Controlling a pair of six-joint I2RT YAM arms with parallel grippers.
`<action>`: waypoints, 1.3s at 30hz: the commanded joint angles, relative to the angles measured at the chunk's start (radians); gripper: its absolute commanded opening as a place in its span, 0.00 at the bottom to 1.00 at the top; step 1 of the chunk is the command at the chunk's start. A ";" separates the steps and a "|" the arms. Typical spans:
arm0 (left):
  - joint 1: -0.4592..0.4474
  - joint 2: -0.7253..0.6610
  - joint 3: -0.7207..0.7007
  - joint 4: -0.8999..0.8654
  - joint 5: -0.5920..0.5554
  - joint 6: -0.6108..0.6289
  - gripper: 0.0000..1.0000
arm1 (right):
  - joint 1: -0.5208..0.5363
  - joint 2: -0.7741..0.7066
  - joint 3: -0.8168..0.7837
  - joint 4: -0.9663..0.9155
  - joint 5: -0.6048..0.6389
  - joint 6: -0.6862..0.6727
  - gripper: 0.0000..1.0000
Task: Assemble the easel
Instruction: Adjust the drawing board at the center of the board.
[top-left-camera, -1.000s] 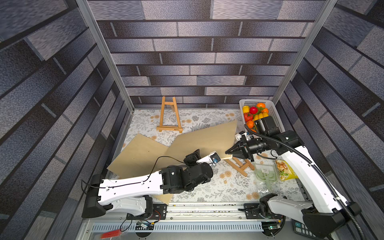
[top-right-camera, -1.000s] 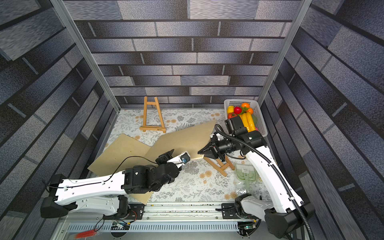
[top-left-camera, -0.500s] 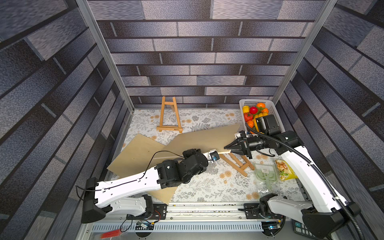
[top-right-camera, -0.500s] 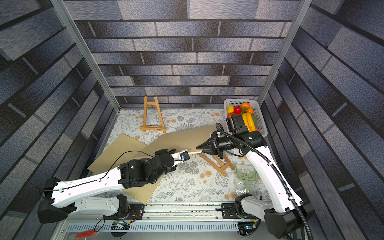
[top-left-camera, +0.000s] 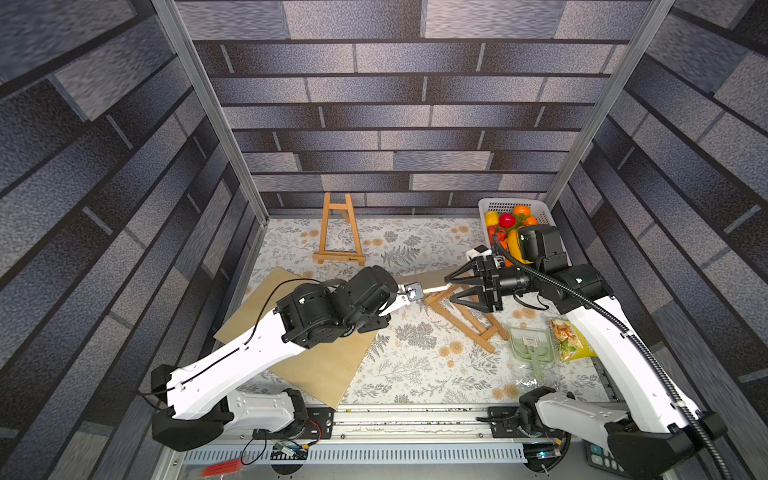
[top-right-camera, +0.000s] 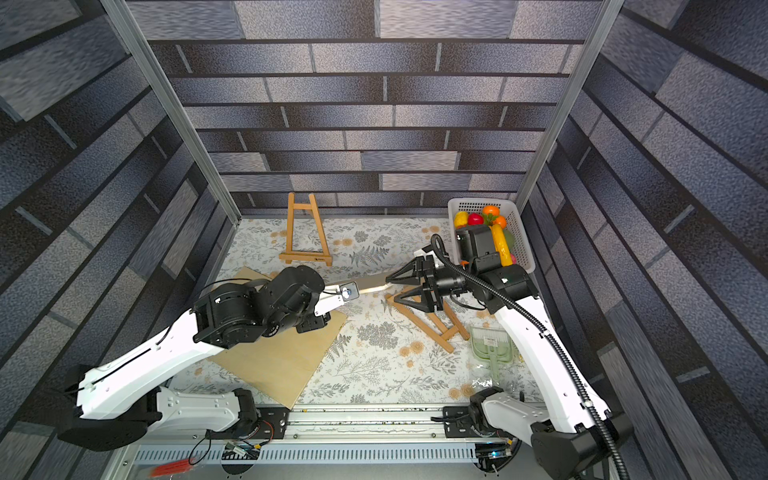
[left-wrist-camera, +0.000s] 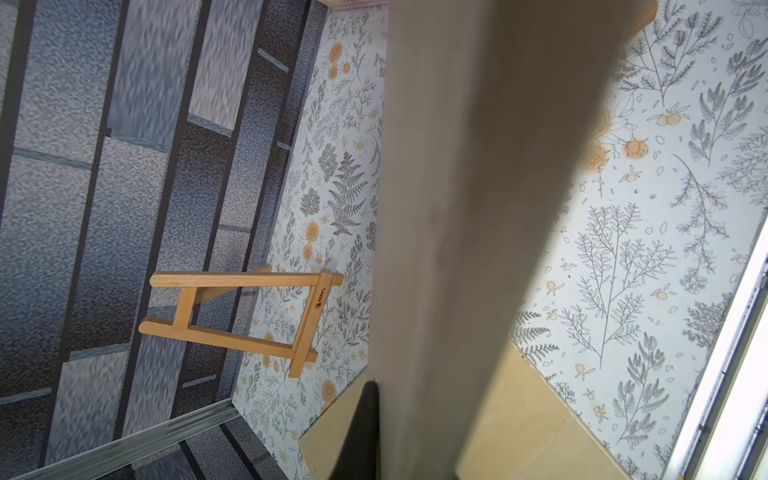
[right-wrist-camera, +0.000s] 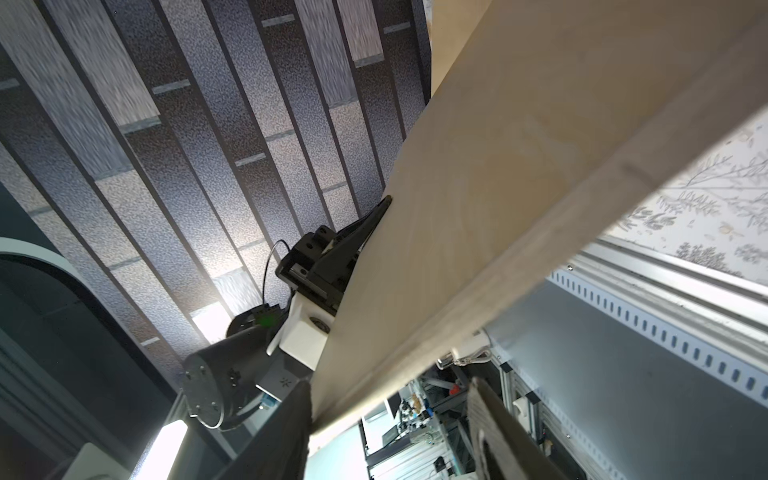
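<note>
A thin wooden board (top-left-camera: 432, 286) hangs nearly edge-on above the table between both arms. My left gripper (left-wrist-camera: 384, 399) is shut on one end of it; one dark finger (left-wrist-camera: 365, 432) presses its face and the other is hidden behind it. My right gripper (top-left-camera: 449, 289) is open around the opposite end, with the board's edge (right-wrist-camera: 457, 316) against one finger (right-wrist-camera: 295, 424) and a gap to the other. A folded wooden easel (top-left-camera: 465, 316) lies flat on the table under the right gripper. An upright easel (top-left-camera: 338, 232) stands at the back.
A second wooden board (top-left-camera: 324, 365) lies flat under the left arm. A white basket (top-left-camera: 536, 208) of toy fruit stands at the back right. A green packaged item (top-left-camera: 532, 345) and a snack bag (top-left-camera: 569, 340) lie at the right. Brick-patterned walls close three sides.
The left gripper moved to the board and closed on it. The right jaws, shut on the board before, have opened. The board has risen from a slant to nearly edge-on.
</note>
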 joint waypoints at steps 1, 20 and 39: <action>0.065 0.027 0.095 -0.081 0.147 -0.106 0.00 | 0.006 0.021 0.093 -0.156 0.078 -0.205 0.67; 0.273 0.207 0.405 -0.350 0.422 0.060 0.00 | 0.008 -0.243 -0.259 0.430 0.347 -1.700 0.76; 0.299 0.232 0.405 -0.364 0.482 0.128 0.00 | 0.014 0.149 0.228 -0.003 -0.076 -1.860 0.52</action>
